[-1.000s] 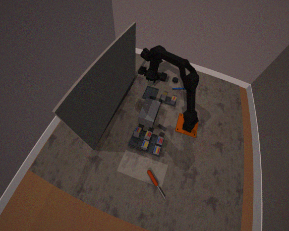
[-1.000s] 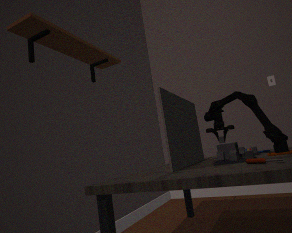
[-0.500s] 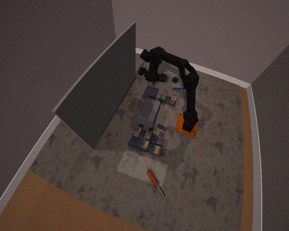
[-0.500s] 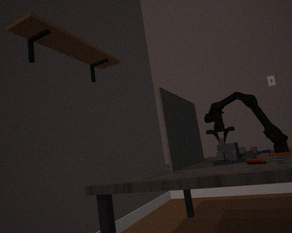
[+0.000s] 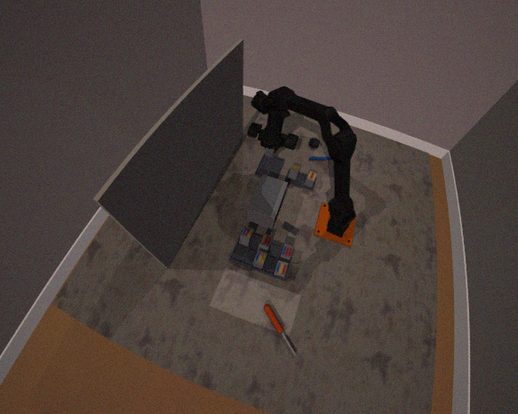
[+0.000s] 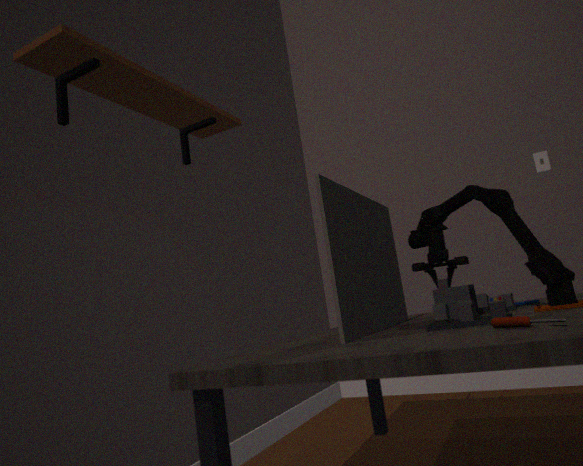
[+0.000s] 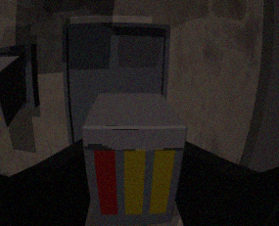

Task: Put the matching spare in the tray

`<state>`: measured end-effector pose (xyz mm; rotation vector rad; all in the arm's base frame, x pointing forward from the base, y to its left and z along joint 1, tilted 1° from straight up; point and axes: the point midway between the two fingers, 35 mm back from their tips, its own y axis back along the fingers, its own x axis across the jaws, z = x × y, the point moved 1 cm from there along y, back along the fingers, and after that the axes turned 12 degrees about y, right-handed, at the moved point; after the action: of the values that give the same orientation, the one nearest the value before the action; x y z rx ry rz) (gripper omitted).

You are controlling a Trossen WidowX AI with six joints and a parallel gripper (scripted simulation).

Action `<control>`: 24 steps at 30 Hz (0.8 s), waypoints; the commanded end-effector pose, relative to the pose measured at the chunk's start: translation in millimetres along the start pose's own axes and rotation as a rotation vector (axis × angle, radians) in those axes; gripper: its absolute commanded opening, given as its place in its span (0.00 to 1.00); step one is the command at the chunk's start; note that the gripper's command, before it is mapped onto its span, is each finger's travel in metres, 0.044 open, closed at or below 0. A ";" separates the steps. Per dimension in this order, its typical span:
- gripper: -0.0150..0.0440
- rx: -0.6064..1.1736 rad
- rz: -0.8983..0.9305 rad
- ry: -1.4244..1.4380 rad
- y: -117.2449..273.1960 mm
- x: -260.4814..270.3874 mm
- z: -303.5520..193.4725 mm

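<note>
- The worktop [image 5: 375,320] is bordered on the left by an upright panel [image 5: 179,178].
- A rack of spares [image 5: 263,253] is placed in front of the mounted unit [image 5: 267,200].
- The tray [image 5: 270,164] lies behind the mounted unit, beneath the tool [image 6: 444,280].
- A spare [image 7: 134,170] is held in the tool, above the tray.
- A screwdriver [image 5: 279,327] lies nearest the front.

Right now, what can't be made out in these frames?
- Mounted unit code: its back faces away in the top view; the exterior view is too dark and far.
- Gripper fingers: lost in black at the wrist view's lower corners, though it is shut on the spare, striped red, yellow, yellow.
- Tray: the arm covers its far edge from the top.
</note>
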<state>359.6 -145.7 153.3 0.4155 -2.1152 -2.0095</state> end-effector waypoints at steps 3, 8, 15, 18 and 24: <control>0.25 -0.006 0.005 0.006 -6.6 0.1 0.3; 0.25 -0.007 0.006 0.006 -10.1 0.2 0.4; 0.25 -0.007 0.006 0.006 -15.1 0.4 0.6; 0.25 -0.008 0.007 0.006 -17.2 0.5 0.7; 0.25 -0.008 0.008 0.006 -21.4 0.7 0.9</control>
<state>360.2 -146.1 136.4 0.4116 -2.1116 -2.0104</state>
